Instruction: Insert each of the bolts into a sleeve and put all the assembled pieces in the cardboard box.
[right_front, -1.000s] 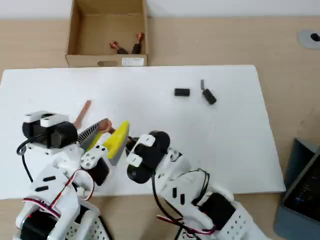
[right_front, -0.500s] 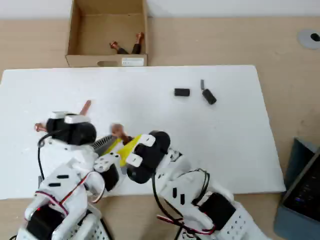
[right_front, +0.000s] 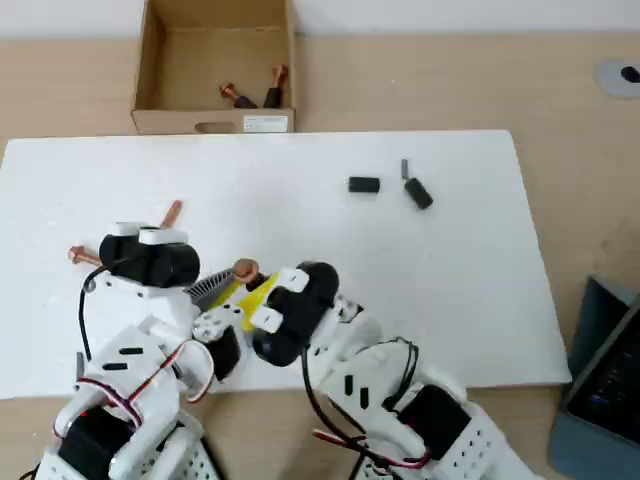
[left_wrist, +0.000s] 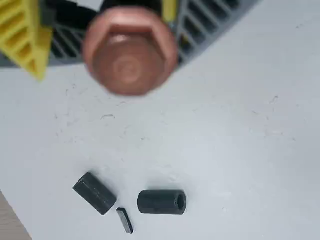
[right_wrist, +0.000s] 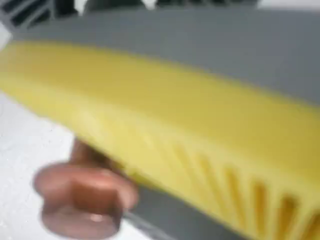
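My left gripper (right_front: 232, 288) is shut on a copper bolt (right_front: 245, 269). In the left wrist view the bolt's hex head (left_wrist: 129, 50) faces the camera between the yellow and grey fingers, with something dark behind it. My right gripper (right_front: 268, 297) sits right beside it, and the bolt head (right_wrist: 82, 200) shows close under a yellow finger (right_wrist: 165, 130). Two black sleeves (right_front: 364, 184) (right_front: 418, 193) lie loose on the white board; they appear as sleeves (left_wrist: 161, 202) (left_wrist: 95, 193) in the left wrist view. The cardboard box (right_front: 150, 60) holds two assembled pieces (right_front: 234, 94) (right_front: 275, 87).
Two more copper bolts (right_front: 172, 213) (right_front: 78, 255) lie on the white board (right_front: 480, 300) near the left arm. A small grey pin (right_front: 405, 168) rests by the sleeves. A dark container (right_front: 600, 370) stands off the board's right edge.
The left arm swung right, carrying the bolt toward the right gripper, and turned the head up. A bolt at the far left came into view as the arm moved off it.
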